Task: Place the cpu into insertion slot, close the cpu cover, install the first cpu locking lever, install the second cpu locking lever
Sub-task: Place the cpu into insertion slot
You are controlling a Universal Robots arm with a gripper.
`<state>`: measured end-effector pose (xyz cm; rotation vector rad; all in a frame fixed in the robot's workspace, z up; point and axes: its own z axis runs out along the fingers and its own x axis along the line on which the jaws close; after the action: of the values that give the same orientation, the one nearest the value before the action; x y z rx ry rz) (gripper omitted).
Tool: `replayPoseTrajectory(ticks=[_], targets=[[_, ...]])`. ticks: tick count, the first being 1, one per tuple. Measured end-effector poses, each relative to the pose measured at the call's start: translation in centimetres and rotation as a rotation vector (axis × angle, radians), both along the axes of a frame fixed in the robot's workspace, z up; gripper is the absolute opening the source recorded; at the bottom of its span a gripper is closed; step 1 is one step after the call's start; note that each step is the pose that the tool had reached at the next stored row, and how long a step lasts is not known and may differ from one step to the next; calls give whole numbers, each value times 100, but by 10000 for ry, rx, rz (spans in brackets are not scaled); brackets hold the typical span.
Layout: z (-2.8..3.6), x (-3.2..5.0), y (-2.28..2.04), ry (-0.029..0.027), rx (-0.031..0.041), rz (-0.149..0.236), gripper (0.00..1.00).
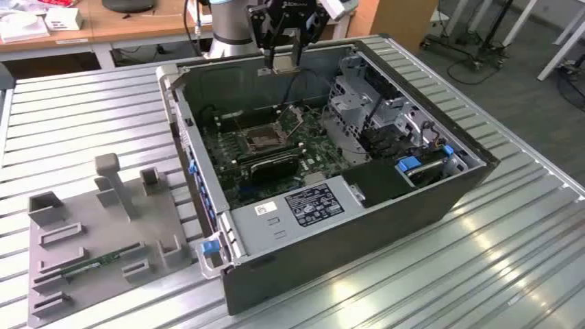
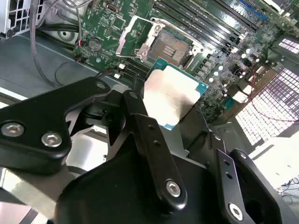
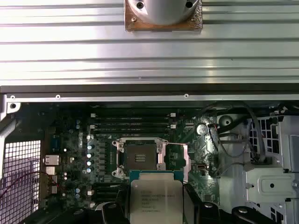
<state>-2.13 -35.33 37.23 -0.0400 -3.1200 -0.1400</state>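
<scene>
My gripper hangs over the back of the open computer case, shut on the cpu. In both wrist views the cpu is a flat silvery square with a green edge, held level between the black fingers. It hovers well above the motherboard. The insertion slot lies below it, dark-centred, with nothing in it. The cpu cover is swung up and open at one side of the socket.
The case walls enclose the motherboard. A drive cage and power supply take up the exterior view's right and front. Cables run beside the socket. A grey fixture plate with a green memory stick lies on the slatted table.
</scene>
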Motion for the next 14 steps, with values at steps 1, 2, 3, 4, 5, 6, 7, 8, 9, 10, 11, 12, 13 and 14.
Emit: replayPoseTrajectory(ticks=[1, 2, 3, 4, 5, 6, 7, 8, 9, 10, 11, 12, 13, 14], targets=[[0, 0, 0, 0, 0, 0, 54], [0, -1, 0, 0, 0, 0, 54], [0, -1, 0, 0, 1, 0, 54], [0, -2, 0, 0, 0, 0, 54], [0, -2, 0, 0, 0, 0, 54], [0, -2, 0, 0, 0, 0, 54], [0, -2, 0, 0, 0, 0, 54], [0, -2, 0, 0, 0, 0, 54], [0, -2, 0, 0, 0, 0, 54], [0, -2, 0, 0, 0, 0, 54], [0, -3, 0, 0, 0, -1, 54], [0, -9, 0, 1, 0, -2, 54], [-1, -17, 0, 0, -1, -2, 54], [-2, -26, 0, 0, -1, 0, 54]])
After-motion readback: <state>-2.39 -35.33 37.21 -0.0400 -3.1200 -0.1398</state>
